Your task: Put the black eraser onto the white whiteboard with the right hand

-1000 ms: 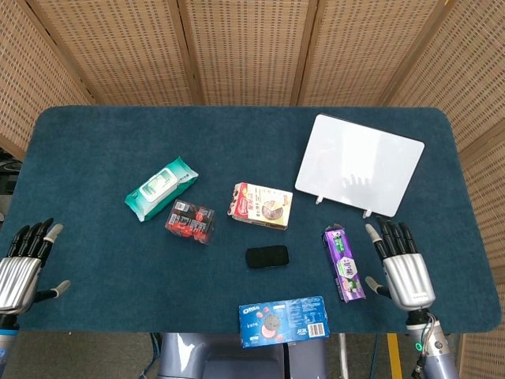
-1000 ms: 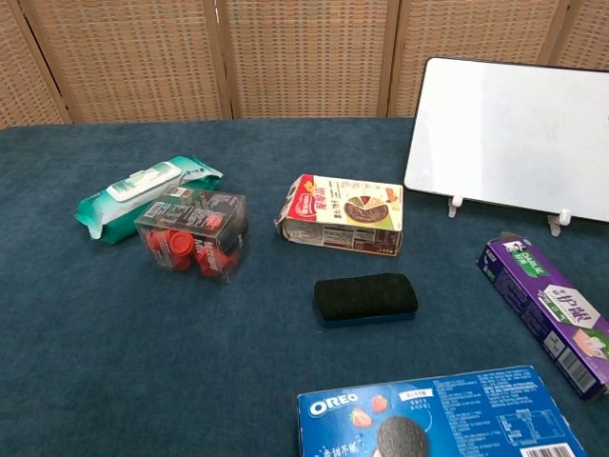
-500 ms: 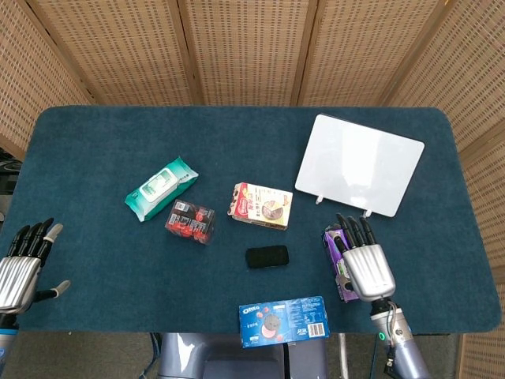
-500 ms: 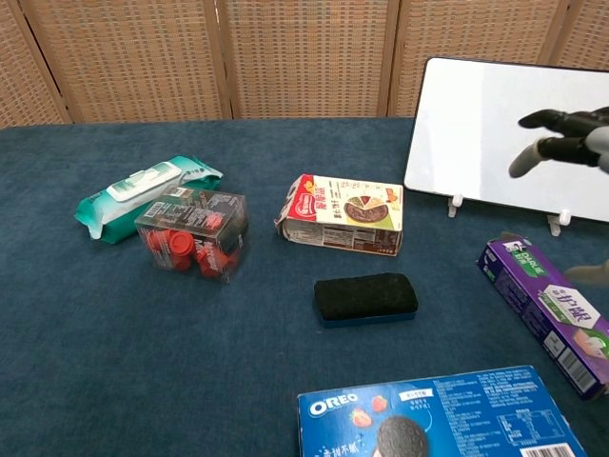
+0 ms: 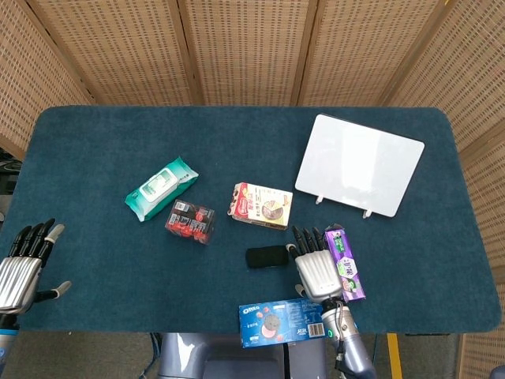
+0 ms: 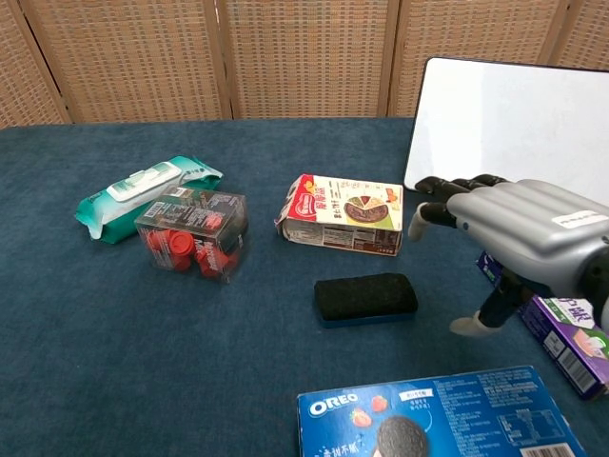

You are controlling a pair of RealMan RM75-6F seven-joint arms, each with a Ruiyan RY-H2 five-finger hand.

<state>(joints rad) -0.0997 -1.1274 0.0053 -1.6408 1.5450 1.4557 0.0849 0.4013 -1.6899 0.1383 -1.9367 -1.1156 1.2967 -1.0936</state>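
The black eraser [image 5: 265, 257] [image 6: 365, 297] lies flat on the blue cloth near the table's front middle. The white whiteboard [image 5: 360, 164] [image 6: 514, 138] lies at the back right. My right hand [image 5: 317, 264] [image 6: 519, 236] hovers just right of the eraser, fingers apart and pointing away from me, holding nothing and clear of the eraser. My left hand [image 5: 22, 264] stays open at the table's front left edge, seen only in the head view.
A purple packet [image 5: 345, 263] lies under and right of my right hand. A blue Oreo box [image 5: 283, 320] sits in front of the eraser, a snack carton [image 5: 260, 205] behind it. A red-filled clear box [image 5: 189, 220] and green wipes pack [image 5: 160, 188] lie further left.
My right hand has moved left from the table's right front side, across the purple packet, to just beside the eraser. The eraser and left hand have not moved.
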